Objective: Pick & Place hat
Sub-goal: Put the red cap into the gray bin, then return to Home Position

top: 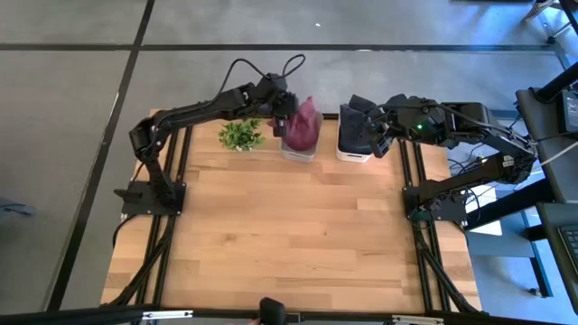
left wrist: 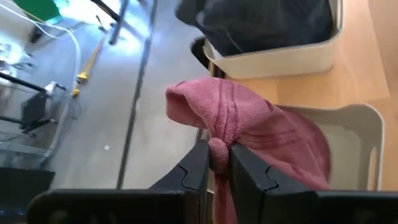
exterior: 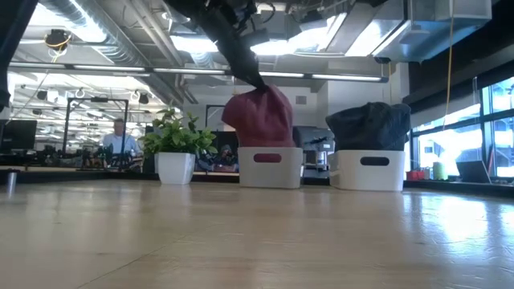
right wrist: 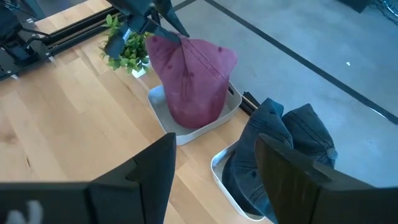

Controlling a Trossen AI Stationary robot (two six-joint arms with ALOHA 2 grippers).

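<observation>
Wooden table (top: 289, 226), pale planks, black frame rails along both sides; grey floor beyond its far edge, and across it at table height an open workspace with ceiling ducts and a person seated far back at a desk.

Left arm reaches to the far edge. Left gripper (left wrist: 217, 163) is clamped on a bunched fold of the maroon hat (top: 303, 124), fabric pinched between both fingers (left wrist: 193, 167). Hat hangs directly below the gripper, its lower part inside the left white bin (top: 298, 151) (crown peaks up to the pinch point).

Right arm lies along the far right edge. Right gripper (right wrist: 214, 168) hovers with fingers spread wide, holding nothing. Just ahead of it and below sits the right white bin (top: 353, 150), stuffed with a dark hat (right wrist: 283, 149) that mounds above the rim. Bins stand side by side, apart, maroon one farther from this gripper.

Small potted plant (top: 240, 135), white pot, stands just beside the left gripper, on the side away from the bins.
</observation>
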